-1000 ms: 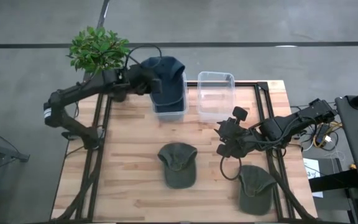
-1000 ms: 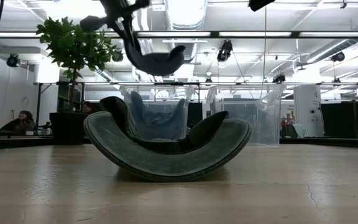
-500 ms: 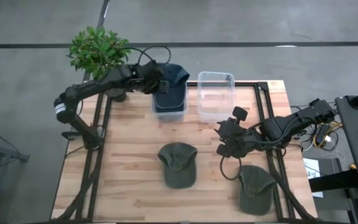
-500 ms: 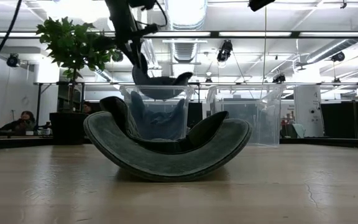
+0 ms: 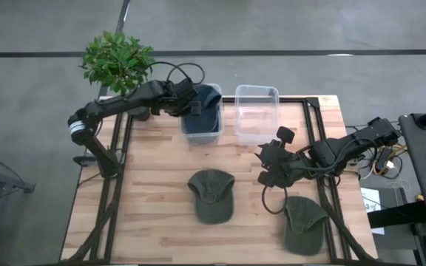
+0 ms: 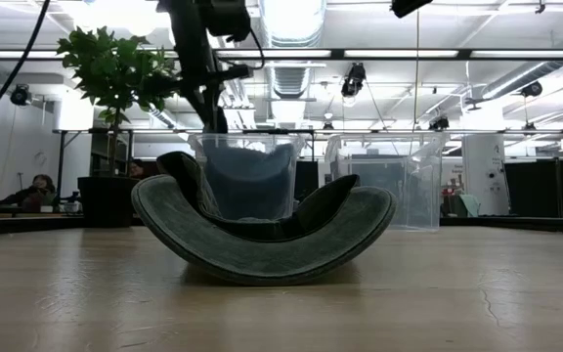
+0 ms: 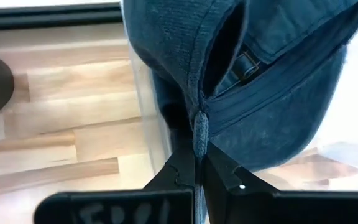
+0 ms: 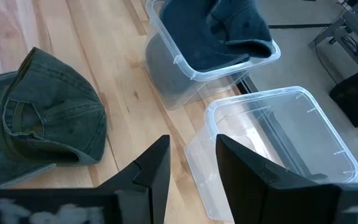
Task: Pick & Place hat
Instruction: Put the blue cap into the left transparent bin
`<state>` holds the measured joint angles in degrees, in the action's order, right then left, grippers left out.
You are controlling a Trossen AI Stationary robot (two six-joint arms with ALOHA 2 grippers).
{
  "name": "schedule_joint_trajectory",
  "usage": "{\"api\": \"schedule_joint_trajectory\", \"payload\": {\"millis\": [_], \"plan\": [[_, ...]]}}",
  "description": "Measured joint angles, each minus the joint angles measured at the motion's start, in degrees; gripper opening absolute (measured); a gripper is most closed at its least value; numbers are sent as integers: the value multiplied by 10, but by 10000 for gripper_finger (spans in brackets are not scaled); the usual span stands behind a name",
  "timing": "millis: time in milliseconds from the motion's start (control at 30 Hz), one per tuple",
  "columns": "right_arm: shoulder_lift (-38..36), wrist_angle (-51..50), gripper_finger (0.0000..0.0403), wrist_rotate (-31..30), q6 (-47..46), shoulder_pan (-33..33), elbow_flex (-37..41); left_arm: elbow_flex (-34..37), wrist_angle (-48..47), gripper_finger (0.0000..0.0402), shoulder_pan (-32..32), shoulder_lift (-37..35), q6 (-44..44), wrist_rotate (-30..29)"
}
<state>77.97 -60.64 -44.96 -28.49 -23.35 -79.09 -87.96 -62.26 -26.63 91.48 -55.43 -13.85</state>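
Observation:
A blue hat (image 5: 207,103) sits in the left clear bin (image 5: 201,134) at the table's far edge, on other blue cloth. My left gripper (image 5: 187,100) is at the bin's left rim, shut on the hat. In the low view the hat (image 6: 247,181) fills the bin behind the green hat (image 6: 262,235). That green hat (image 5: 211,195) lies mid-table, upside down. A second green hat (image 5: 305,224) lies near the right edge. My right gripper (image 5: 271,168) hovers open between them, over bare wood (image 8: 191,149). My left gripper pinches a folded edge (image 7: 199,127) of the blue hat between its two fingers (image 7: 178,174), beside the back opening with its strap buckle (image 7: 247,62). The fingers slant down over the bin's left wall. The hat rests in the bin, its crown sagging away from the fingers.
An empty clear bin (image 5: 256,111) stands right of the filled one. A potted plant (image 5: 117,58) stands at the far left corner, close behind my left arm. Bare wood shows along the near left side of the table (image 5: 132,214).
My left gripper moved right and down toward the left bin, staying shut on the blue hat. The hat, which hung lifted above the bin, has come down inside it and now rests on the cloth there. The right arm kept still.

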Motion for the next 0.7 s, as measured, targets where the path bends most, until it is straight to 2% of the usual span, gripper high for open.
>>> {"api": "schedule_joint_trajectory", "payload": {"millis": [133, 300, 433, 700], "plan": [[0, 0, 123, 0, 0, 0, 0, 29, 28, 7, 0, 0, -1, 13], [0, 0, 123, 0, 0, 0, 0, 59, 61, 36, 0, 0, 1, 40], [0, 0, 123, 0, -9, 0, 0, 75, 70, 42, 0, 0, 1, 49], [0, 1, 123, 0, -11, 0, 0, 66, 71, 46, 0, -8, 17, 75]]}}
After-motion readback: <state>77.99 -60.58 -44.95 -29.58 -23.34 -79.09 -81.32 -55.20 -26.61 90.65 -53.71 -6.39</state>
